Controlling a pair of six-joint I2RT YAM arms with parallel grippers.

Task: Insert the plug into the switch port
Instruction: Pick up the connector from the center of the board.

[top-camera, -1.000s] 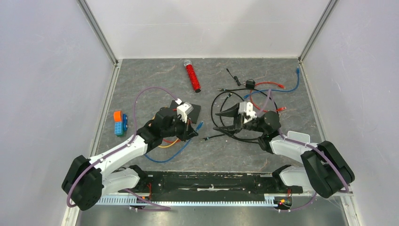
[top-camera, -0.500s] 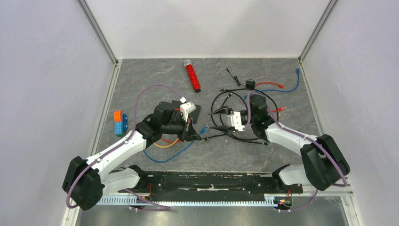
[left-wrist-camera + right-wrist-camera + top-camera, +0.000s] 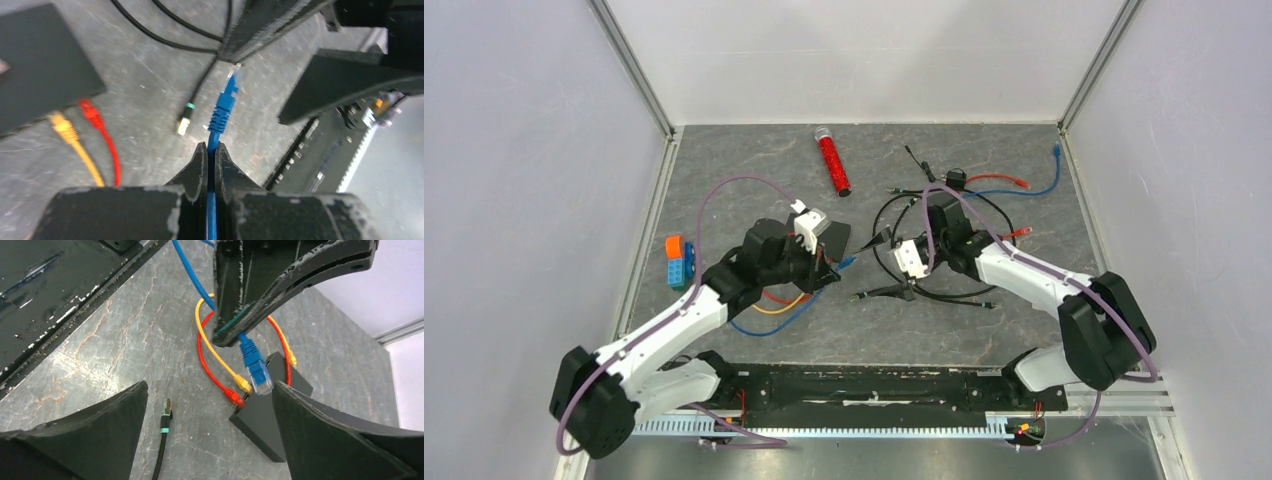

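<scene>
My left gripper is shut on the blue cable just behind its blue plug, which sticks out in front of the fingers above the table. In the top view the left gripper holds the plug beside the flat black switch box. A red plug and a yellow plug sit in the box along its ported edge; I cannot make out a free switch port. My right gripper stands wide open facing the blue plug, holding nothing.
A black cable end with a teal band lies on the table between the arms. Black, red and blue cables tangle at the back right. A red tube lies at the back, orange and blue blocks at the left.
The right gripper has swung down and left, closer to the left gripper, and its jaws have spread wider. The left gripper has shifted slightly with the blue plug still held.
</scene>
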